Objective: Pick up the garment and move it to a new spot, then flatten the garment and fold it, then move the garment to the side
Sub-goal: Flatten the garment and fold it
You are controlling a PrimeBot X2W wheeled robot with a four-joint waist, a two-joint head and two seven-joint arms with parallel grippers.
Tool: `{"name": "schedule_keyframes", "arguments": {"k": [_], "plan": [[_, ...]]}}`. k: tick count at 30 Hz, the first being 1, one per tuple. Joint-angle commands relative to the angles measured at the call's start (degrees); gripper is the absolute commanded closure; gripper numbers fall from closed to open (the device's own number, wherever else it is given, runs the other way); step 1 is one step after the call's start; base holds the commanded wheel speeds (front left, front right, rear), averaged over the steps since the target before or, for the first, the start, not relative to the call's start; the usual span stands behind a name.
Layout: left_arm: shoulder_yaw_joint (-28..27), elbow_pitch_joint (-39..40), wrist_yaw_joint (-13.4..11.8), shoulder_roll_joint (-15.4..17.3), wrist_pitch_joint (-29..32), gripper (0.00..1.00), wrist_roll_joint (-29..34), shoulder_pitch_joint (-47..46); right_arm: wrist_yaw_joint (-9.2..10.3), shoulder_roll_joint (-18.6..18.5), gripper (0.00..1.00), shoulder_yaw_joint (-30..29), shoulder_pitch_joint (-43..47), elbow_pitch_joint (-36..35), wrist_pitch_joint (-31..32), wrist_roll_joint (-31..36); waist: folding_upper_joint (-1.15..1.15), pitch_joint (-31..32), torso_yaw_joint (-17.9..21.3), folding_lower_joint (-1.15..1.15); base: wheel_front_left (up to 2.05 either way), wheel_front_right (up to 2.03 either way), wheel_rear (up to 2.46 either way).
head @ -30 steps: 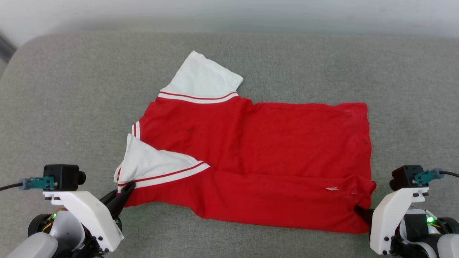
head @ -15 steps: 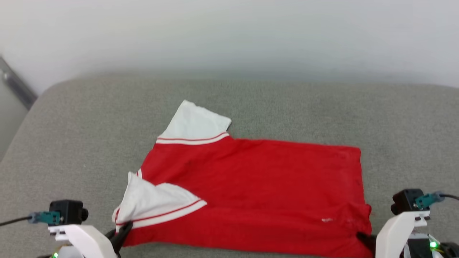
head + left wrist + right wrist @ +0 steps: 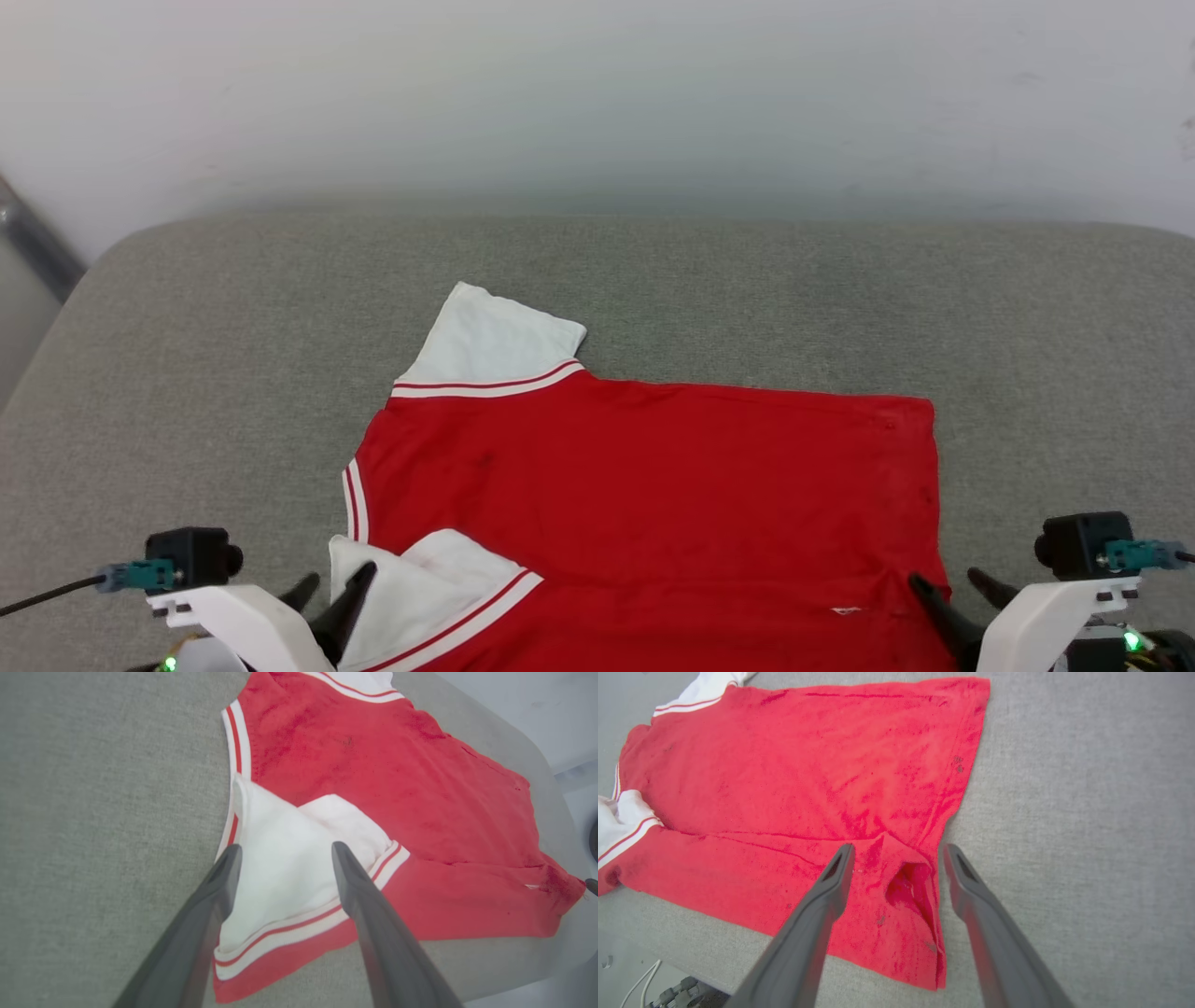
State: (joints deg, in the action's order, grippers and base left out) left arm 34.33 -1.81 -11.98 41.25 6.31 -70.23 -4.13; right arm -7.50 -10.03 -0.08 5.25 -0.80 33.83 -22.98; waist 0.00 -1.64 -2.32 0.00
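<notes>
Garment: I'm seeing the garment (image 3: 644, 495) lying flat on the grey cushion (image 3: 747, 280), close to its near edge, plain red side up, with the near strip turned over onto the body.
Long axis: it is running left to right, collar end toward the cushion's left edge and hem toward the right edge.
Left gripper: my left gripper (image 3: 339, 573) is sitting over the folded white sleeve (image 3: 289, 868) with its 2 fingers spread wide, gripping nothing.
Right gripper: my right gripper (image 3: 945, 577) is straddling the near hem corner (image 3: 915, 886), fingers just as wide apart, holding nothing.
Nearer arm: I'm judging each arm nearest its own end of the near long edge. The far sleeve (image 3: 490, 341) and the far long edge are lying well apart from both.
Room: bare cushion is running wide along the far edge and at both ends, while the near edge is leaving almost none.
Next reach: I'm expecting any move on the far edge to need a stretch forward over the red body.
</notes>
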Motion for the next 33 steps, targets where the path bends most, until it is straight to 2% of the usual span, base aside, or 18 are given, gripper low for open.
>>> {"name": "schedule_keyframes", "arguments": {"k": [1, 8, 17, 21, 26, 29, 33], "plan": [[-0.41, -0.14, -0.23, -0.09, -0.70, 0.00, 0.52, -0.67, 0.02, -0.49, 0.00, -0.07, -0.42, -0.32, -0.92, 0.45, 0.00, 0.17, 0.35, 0.00, 0.00, 0.00, 0.00], [-3.46, 0.09, -1.97, -0.94, -7.64, 0.00, 4.92, -5.70, 0.02, 1.26, 0.00, -1.80, -2.59, -3.68, -16.01, 6.47, 0.00, 0.10, 3.26, 0.00, 0.00, 0.00, 0.00], [-6.59, -1.85, -2.71, -1.34, -9.92, 0.00, 8.48, -17.24, 0.02, 4.02, 0.00, -0.30, -8.48, -9.28, -25.31, 11.92, 0.00, -6.64, 8.53, 0.00, 0.00, 0.00, 0.00], [-7.63, -4.60, -1.03, -0.48, -7.95, 0.00, 7.97, -23.01, 0.01, 5.12, 0.00, 1.86, -11.78, -11.69, -26.92, 13.23, 0.00, -12.10, 11.21, 0.00, 0.00, 0.00, 0.00], [-8.48, -9.91, 2.31, 0.95, -3.22, 0.00, 6.52, -31.09, 0.02, 6.28, 0.00, 3.55, -14.94, -13.17, -28.58, 13.94, 0.00, -17.78, 13.50, 0.00, 0.00, 0.00, 0.00], [-8.43, -12.79, 4.21, 2.71, 0.56, 0.00, 6.40, -36.17, 0.02, 6.66, 0.00, 3.82, -16.47, -13.22, -29.39, 13.88, 0.00, -20.48, 14.73, 0.00, 0.00, 0.00, 0.00], [-6.98, -15.92, 7.17, 5.82, 8.66, 0.00, 6.40, -42.79, 0.02, 7.06, 0.00, 4.52, -17.88, -12.77, -30.33, 13.20, 0.00, -23.68, 16.36, 0.00, 0.00, 0.00, 0.00]]}}
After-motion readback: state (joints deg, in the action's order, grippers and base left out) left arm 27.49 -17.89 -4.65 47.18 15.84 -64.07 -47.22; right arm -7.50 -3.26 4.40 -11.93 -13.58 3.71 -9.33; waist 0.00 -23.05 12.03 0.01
